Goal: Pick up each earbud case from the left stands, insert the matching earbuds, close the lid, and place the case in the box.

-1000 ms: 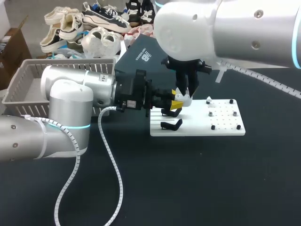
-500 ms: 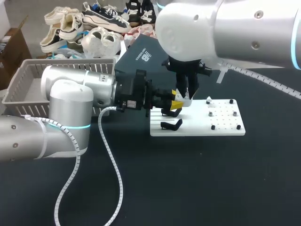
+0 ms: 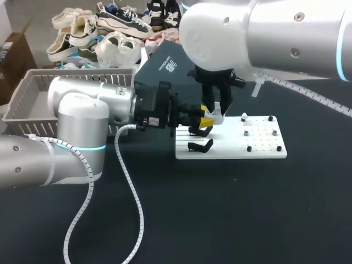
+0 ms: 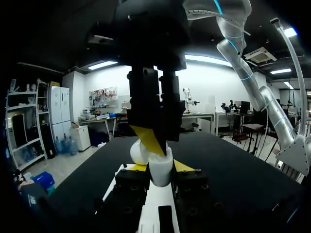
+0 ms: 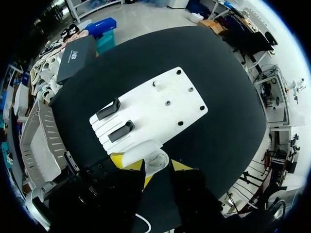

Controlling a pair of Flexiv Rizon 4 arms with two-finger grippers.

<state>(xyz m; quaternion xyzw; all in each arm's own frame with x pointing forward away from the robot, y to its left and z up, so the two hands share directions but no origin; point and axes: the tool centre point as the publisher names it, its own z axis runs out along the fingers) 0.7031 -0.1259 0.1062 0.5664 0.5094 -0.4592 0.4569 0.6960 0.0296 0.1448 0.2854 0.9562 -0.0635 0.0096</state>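
1. Right arm has opened its jaws a touch wider over the past second. The left arm hasn't budged.
2. From overhead, the left jaws reach in sideways over the left end of the white board on the black worktop. They are clamped on the white earbud case, just above the two black stands. The right jaws hang straight down onto the case.
3. Left wrist: the case stands upright between the yellow tips, touching both. The right jaws come down on top of it, and I can't tell whether they grip anything.
4. Right wrist: the case sits directly under the jaws. Ahead lies the board, both stands empty.
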